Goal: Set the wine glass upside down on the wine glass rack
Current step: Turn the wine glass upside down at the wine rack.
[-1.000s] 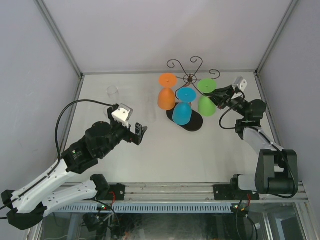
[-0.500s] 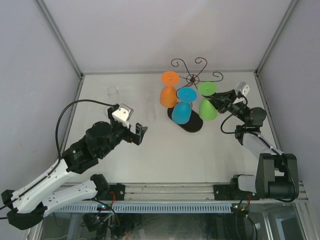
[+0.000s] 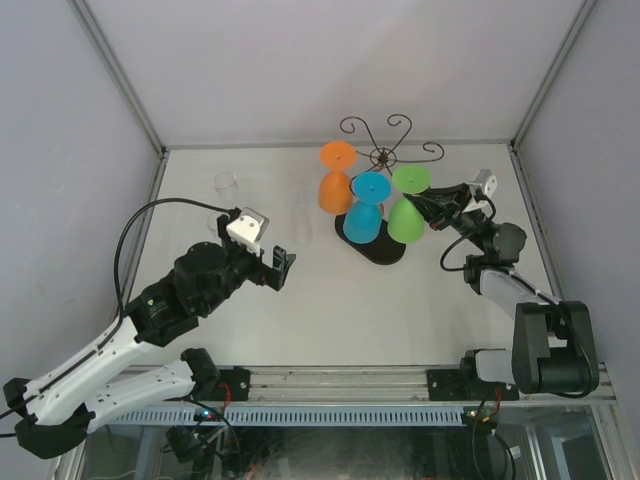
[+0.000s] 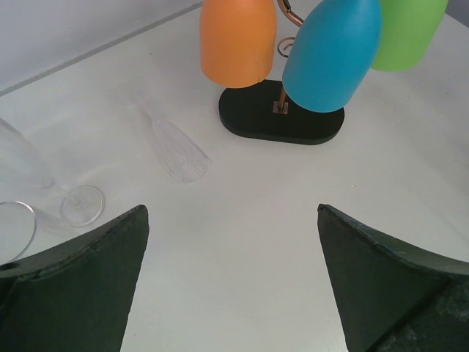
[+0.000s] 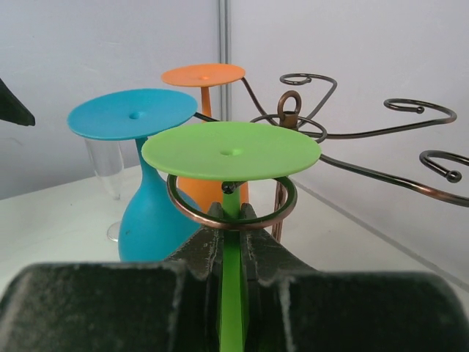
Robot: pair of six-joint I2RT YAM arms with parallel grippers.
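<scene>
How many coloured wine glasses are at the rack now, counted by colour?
orange wine glass: 1
blue wine glass: 1
green wine glass: 1
Total: 3 coloured glasses at the wine glass rack

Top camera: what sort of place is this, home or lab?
Probably a lab test cell: white table boxed in by plain grey walls, left arm and right arm bolted to a metal rail at its near edge.
</scene>
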